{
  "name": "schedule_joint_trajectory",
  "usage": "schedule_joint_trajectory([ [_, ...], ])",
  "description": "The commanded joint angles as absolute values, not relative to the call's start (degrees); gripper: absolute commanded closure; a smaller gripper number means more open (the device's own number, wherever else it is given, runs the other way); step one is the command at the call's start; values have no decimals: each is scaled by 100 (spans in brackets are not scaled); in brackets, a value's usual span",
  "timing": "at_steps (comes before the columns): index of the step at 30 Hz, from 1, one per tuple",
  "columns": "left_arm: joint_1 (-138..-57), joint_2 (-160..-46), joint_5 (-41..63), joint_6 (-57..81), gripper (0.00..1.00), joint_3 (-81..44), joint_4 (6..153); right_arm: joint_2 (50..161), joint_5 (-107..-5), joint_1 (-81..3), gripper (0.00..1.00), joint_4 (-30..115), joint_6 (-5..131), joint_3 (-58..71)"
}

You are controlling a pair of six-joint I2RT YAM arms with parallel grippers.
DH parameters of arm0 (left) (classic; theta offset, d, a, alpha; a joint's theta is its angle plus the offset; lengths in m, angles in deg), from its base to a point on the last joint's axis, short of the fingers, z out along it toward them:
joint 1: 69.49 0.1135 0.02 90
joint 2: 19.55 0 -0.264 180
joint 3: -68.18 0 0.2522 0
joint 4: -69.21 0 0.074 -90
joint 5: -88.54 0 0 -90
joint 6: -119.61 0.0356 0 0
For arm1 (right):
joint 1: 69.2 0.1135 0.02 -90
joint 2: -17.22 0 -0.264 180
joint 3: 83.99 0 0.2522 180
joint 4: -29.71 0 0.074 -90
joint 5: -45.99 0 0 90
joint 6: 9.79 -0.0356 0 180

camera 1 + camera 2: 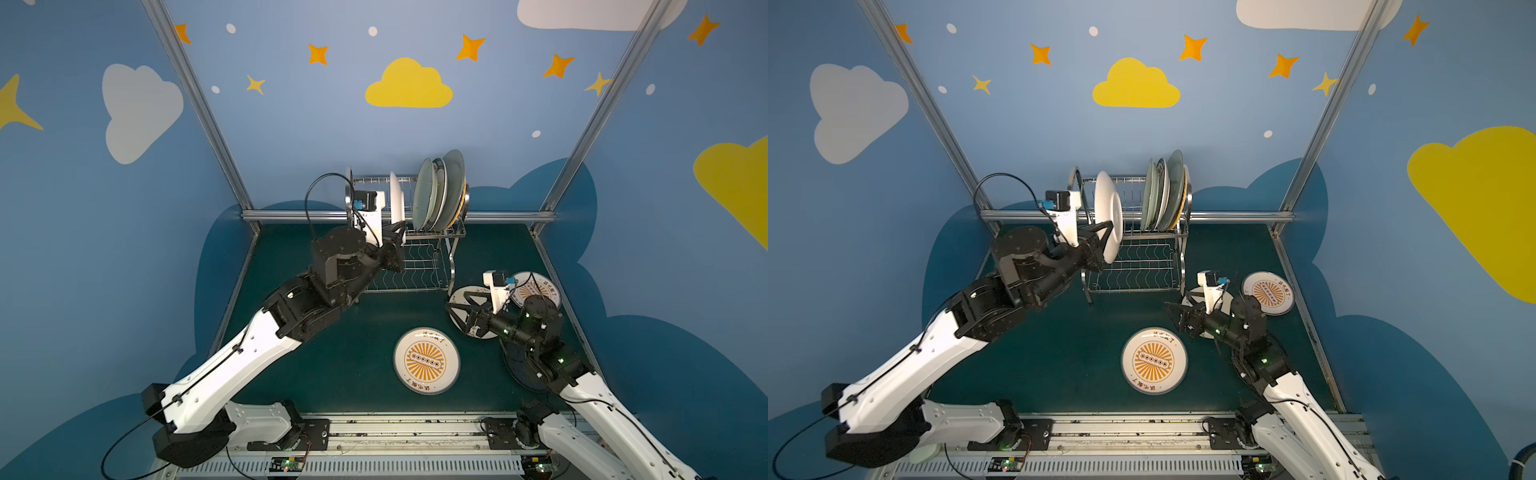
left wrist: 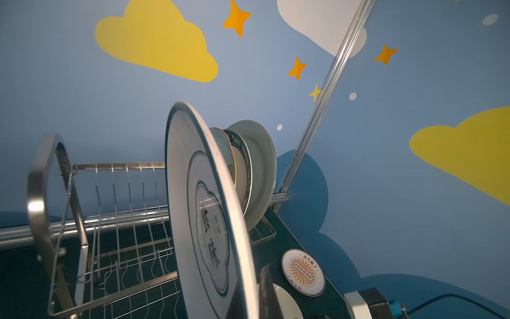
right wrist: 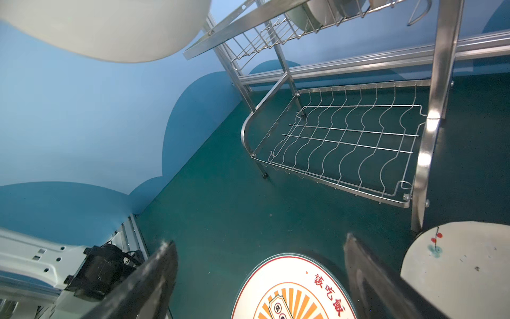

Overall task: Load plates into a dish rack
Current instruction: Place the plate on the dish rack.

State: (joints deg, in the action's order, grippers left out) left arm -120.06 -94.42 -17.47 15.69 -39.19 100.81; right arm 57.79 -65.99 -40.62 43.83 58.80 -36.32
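My left gripper [image 1: 395, 239] [image 1: 1100, 237] [image 2: 248, 298] is shut on the lower rim of a white plate [image 1: 397, 199] [image 1: 1108, 216] [image 2: 198, 207] with dark characters. It holds the plate upright over the top tier of the dish rack [image 1: 419, 266] [image 1: 1142, 266] [image 2: 124, 193]. Several plates [image 1: 440, 191] [image 1: 1163, 195] [image 2: 256, 171] stand at the tier's right end. My right gripper [image 1: 455, 316] [image 1: 1173, 318] [image 3: 259, 248] is open and high above the table, by a cream sprigged plate [image 1: 461, 297] [image 3: 455, 262]. A sunburst plate [image 1: 427, 360] [image 1: 1154, 360] [image 3: 292, 290] lies at the table's middle.
A second sunburst plate [image 1: 540, 291] [image 1: 1268, 293] [image 2: 303, 272] lies flat near the right wall. A dark navy plate [image 1: 517, 365] is partly under my right arm. The rack's wavy-wire lower tier [image 3: 345, 138] holds nothing. Metal frame posts bound the green table [image 1: 332, 353].
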Motion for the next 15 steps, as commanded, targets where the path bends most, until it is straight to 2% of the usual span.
schedule_joint_trajectory([
  [1, -11775, -9708, -1345, 1638, 96, -4429, 9676, 5568, -6616, -3938, 8, 3927, 6061, -3825],
  [9, -11246, -10640, -1102, 1554, 96, -5285, 9813, 5054, -6376, -3595, 8, 3560, 6280, -4219],
  [15, -10886, -11345, -855, 1483, 96, -6009, 10023, 5249, -6240, -3423, 8, 3552, 6382, -4202],
])
